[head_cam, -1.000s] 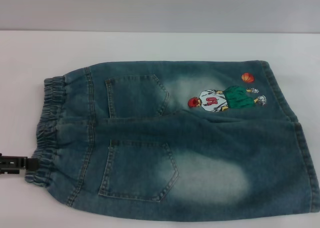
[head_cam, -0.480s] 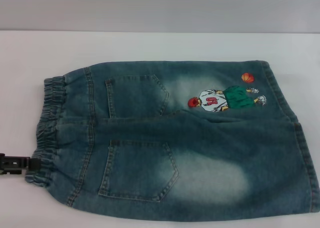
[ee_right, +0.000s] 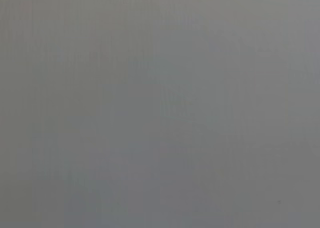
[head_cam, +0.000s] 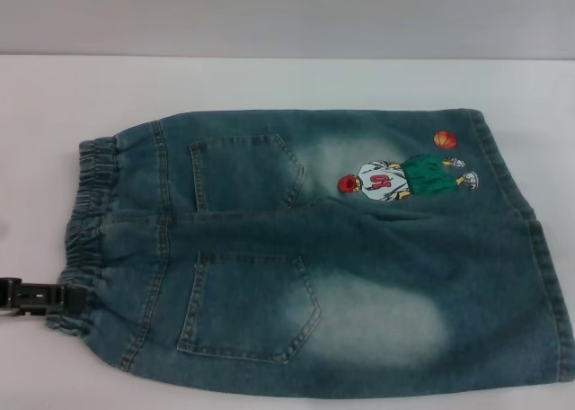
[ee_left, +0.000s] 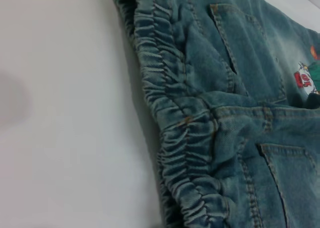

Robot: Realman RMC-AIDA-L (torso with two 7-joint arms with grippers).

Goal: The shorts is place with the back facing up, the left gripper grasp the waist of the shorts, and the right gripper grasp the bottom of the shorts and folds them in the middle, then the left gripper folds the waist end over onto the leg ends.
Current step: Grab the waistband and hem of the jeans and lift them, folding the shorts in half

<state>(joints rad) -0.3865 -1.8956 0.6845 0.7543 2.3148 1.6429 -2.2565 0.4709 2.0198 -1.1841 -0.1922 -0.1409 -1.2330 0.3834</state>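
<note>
Head view: denim shorts (head_cam: 323, 248) lie flat on a white table (head_cam: 269, 82), the back (head_cam: 359, 275) upward, pockets and cartoon player (head_cam: 404, 178) showing.
Left gripper (head_cam: 63, 299): low at the table's left edge, its tip touching the near corner of the waist (head_cam: 90, 221); it is not gripping, but whether its jaws are wide or narrow, I cannot tell.
Waist: the ruffled band runs away from the gripper toward the far side.
Leg ends (head_cam: 539, 248): far across from the gripper, at the opposite end.
Right gripper: out of sight; its wrist view shows only plain grey.
</note>
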